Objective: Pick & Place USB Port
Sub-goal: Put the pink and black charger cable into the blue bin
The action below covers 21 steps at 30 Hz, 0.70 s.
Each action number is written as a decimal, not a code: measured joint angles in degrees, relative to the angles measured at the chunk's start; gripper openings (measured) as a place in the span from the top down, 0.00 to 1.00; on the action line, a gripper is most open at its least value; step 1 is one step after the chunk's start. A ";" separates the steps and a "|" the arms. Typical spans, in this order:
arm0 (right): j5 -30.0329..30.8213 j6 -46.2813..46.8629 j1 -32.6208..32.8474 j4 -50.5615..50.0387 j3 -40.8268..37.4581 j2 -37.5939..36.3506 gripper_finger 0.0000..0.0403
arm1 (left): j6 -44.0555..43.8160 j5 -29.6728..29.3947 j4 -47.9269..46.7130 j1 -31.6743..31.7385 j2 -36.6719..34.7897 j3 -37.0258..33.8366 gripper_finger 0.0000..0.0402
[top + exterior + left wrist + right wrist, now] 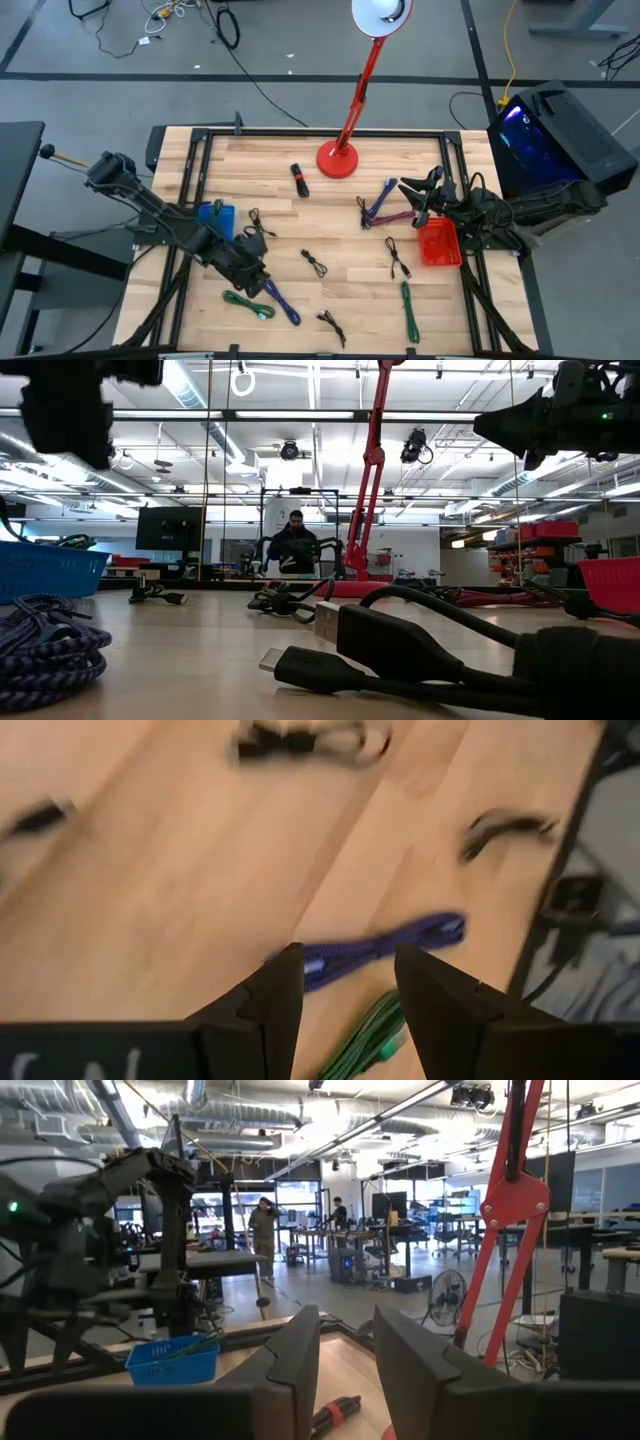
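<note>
1. As the left gripper (262, 283) hangs low over the table's front-left area, its jaws stand apart w/ nothing between them; in the left wrist view the two dark fingers (283, 990) frame a blue braided cable (385, 942) lying on the wood, not touching it.
2. Right gripper (412, 190) sits up off the table at the right side, just above the red bin's back edge; fingers (300, 1355) parted, a narrow gap, empty.
3. Cable count, high view: blue braided cable (282, 302) just beside the left gripper; 2 green ones, one (248, 303) front-left touching that blue cable's area, the other (409, 310) front-right; a blue-and-purple bundle (385, 207) near the right gripper.
4. Small black cables: five I can pick out — (258, 222), (315, 263), (396, 256), (332, 323), plus a red-tipped black one (298, 179) near the lamp base.
5. Containers: 2. Blue basket (216, 219) at left, partly under the left arm; contents — can't tell from above. Right wrist view shows it (172, 1362) w/ something green poking over the rim.
6. Red bin (438, 243) at right edge, under the right arm; inside looks empty as far as visible.
7. Red desk lamp (340, 158) stands back-centre, its white head hanging past the table's far edge.
8. Low view: a black USB plug (310, 668) and a thicker connector lie close to the lens; a person (295, 545) stands far back in the room.
</note>
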 joint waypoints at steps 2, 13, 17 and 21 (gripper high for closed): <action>0.00 0.76 -0.02 -0.09 0.00 -0.02 0.75 | -0.04 2.77 0.82 -0.04 2.45 0.00 0.59; -5.87 12.34 0.04 -24.98 4.35 0.64 0.75 | 12.09 -3.37 6.28 0.51 7.57 -0.02 0.59; -6.64 12.47 0.67 -45.69 14.35 5.01 0.75 | 20.24 -13.33 6.27 0.78 6.96 0.00 0.59; -6.69 12.06 0.81 -57.37 21.69 12.54 0.75 | 25.76 -21.26 6.17 2.10 7.01 0.00 0.59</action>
